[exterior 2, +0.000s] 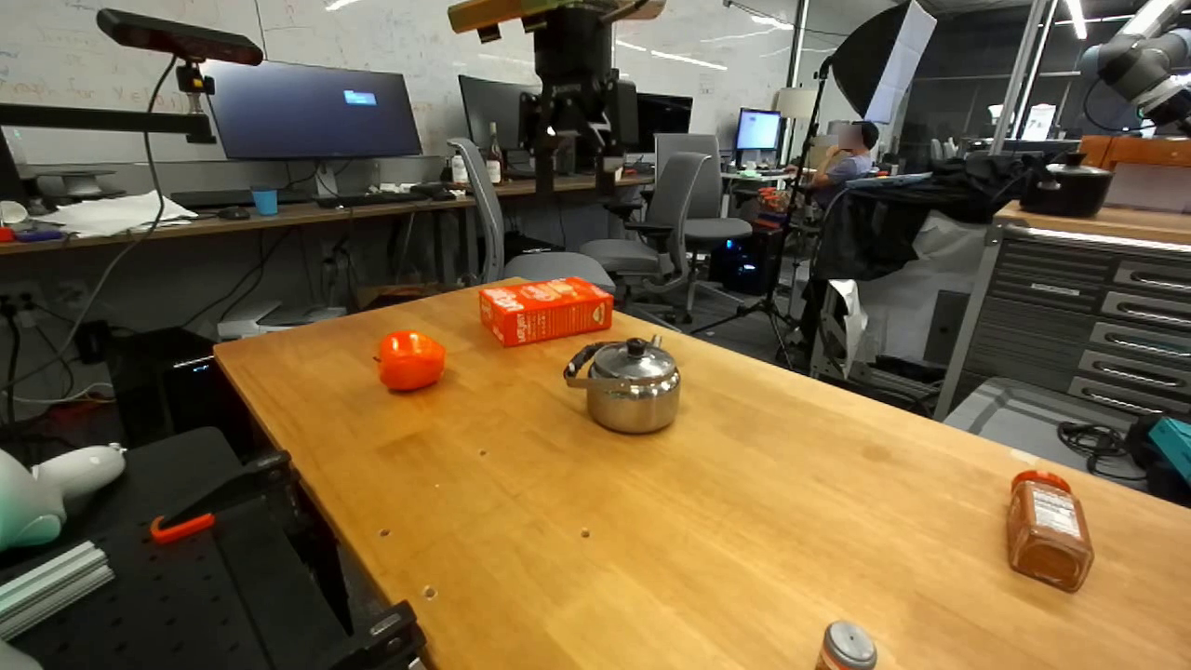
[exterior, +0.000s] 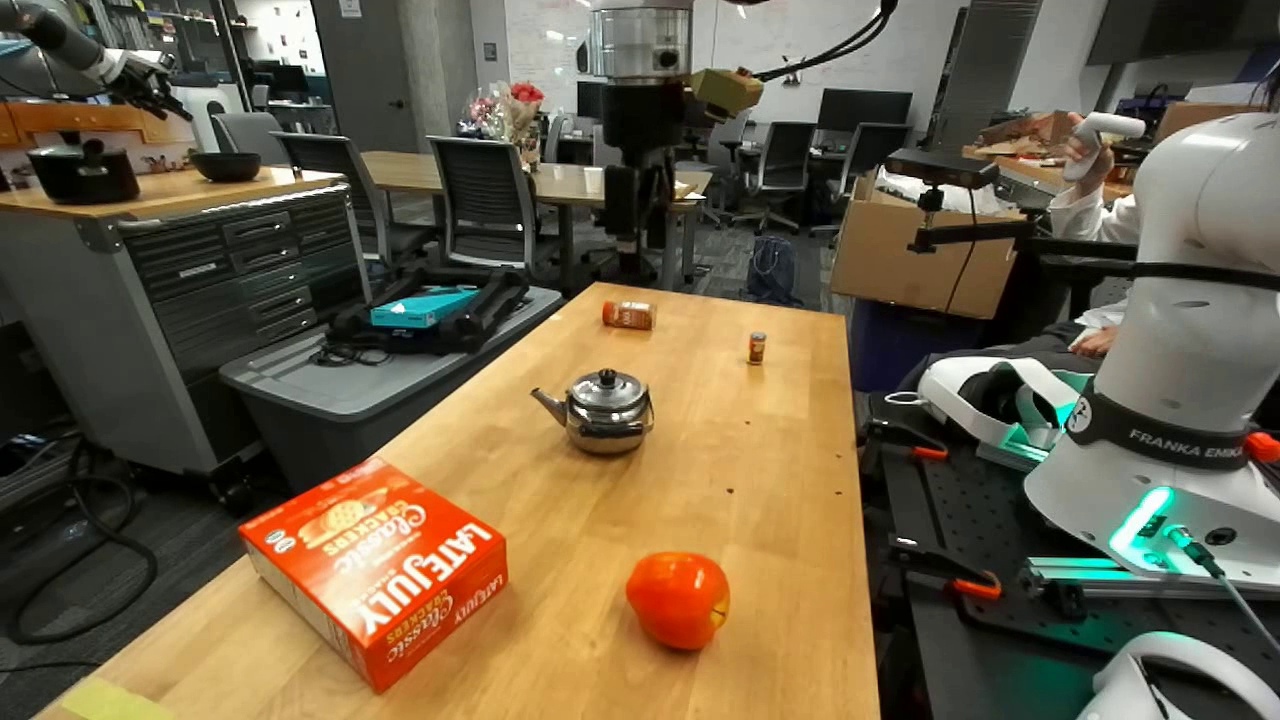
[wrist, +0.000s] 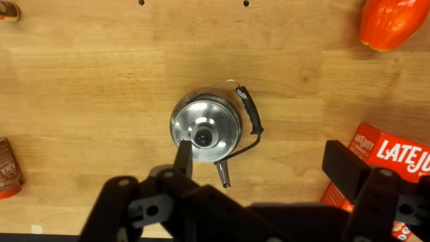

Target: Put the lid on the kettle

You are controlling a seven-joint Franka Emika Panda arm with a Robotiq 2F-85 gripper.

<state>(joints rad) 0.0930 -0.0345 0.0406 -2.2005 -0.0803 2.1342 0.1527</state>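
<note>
The silver kettle (exterior: 608, 432) stands upright on the wooden table, and it also shows in an exterior view (exterior 2: 635, 409). The silver lid (exterior: 607, 390) with its black knob sits on top of the kettle, also seen in an exterior view (exterior 2: 642, 359). In the wrist view the lid (wrist: 220, 124) looks level and covers the kettle's top. The kettle's black handle (wrist: 250, 111) is folded down to one side. My gripper (wrist: 258, 148) is open and empty, with its fingers spread wide. It hangs well above the table, apart from the kettle, in both exterior views (exterior 2: 575, 177).
An orange-red cracker box (exterior: 380, 560) and an orange-red round fruit or vegetable (exterior: 678, 600) lie on the table. A spice jar (exterior: 629, 316) lies on its side and a small jar (exterior: 756, 348) stands nearby. A grey bin (exterior: 400, 375) borders the table.
</note>
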